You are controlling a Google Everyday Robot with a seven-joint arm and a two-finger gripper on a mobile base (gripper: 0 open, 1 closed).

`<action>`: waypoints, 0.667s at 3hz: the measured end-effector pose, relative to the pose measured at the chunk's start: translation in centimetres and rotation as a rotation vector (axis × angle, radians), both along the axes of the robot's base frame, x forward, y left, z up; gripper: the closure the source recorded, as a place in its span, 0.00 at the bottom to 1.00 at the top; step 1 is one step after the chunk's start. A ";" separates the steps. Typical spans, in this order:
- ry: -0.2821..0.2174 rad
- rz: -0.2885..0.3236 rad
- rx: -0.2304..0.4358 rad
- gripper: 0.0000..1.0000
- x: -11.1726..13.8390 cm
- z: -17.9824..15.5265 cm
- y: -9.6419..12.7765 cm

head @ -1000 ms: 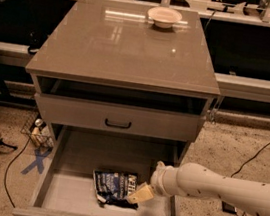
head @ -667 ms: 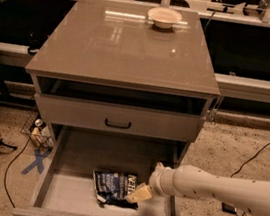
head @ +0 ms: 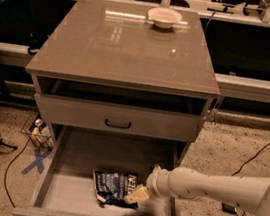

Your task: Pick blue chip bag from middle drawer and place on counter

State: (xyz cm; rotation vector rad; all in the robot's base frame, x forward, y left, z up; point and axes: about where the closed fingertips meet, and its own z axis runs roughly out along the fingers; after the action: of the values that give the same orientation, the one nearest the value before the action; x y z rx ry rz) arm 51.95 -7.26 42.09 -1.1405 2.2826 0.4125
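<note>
The blue chip bag (head: 113,185) lies flat on the floor of the open middle drawer (head: 69,191), near the front and middle. My gripper (head: 134,196) reaches in from the right on a white arm and sits at the bag's right edge, touching or just above it. The counter (head: 119,42) tops the grey cabinet above the drawers.
A small cream bowl (head: 164,17) stands at the back of the counter. A shallower drawer front with a black handle (head: 118,124) is shut above the open drawer. Cables, a wire basket (head: 38,132) and a blue X mark lie on the floor to the left.
My arm and gripper have shifted slightly left, closer onto the bag's right edge. The bag has not moved.
</note>
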 end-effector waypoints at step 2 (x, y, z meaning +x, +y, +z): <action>0.039 0.009 0.000 0.00 -0.1 -2.4 0.9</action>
State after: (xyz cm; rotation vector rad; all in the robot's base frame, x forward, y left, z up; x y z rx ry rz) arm 51.85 -6.34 39.65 -1.1534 2.3119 0.4417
